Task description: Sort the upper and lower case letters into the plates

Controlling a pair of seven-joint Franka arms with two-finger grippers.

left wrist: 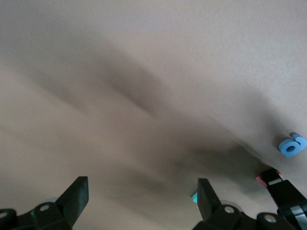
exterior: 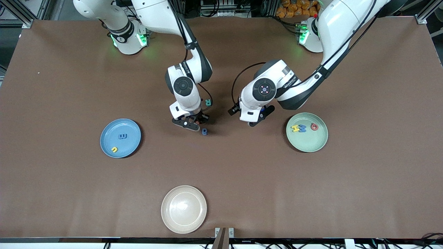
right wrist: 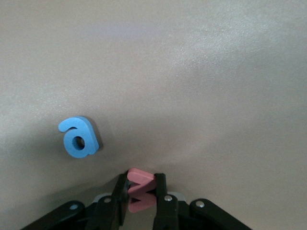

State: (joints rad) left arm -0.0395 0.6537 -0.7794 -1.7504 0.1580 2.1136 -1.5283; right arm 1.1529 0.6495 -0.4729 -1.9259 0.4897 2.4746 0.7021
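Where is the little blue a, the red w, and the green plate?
blue a (right wrist: 76,139): right wrist view, on the letter's round body.
red w (right wrist: 140,191): right wrist view, on the letter's face between the right gripper's fingers.
green plate (exterior: 308,144): front view, on bare plate floor near its rim.

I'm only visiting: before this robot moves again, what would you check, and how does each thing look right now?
1. Right gripper shut on small red foam letter w: ok.
2. Round blue plate for small letters unobstructed, holding blue w and yellow u: ok.
3. Blue foam letter a lying apart from the grip: ok.
4. Left gripper open, waiting over bare table: ok.
5. Teal capital R sorted: not ok.
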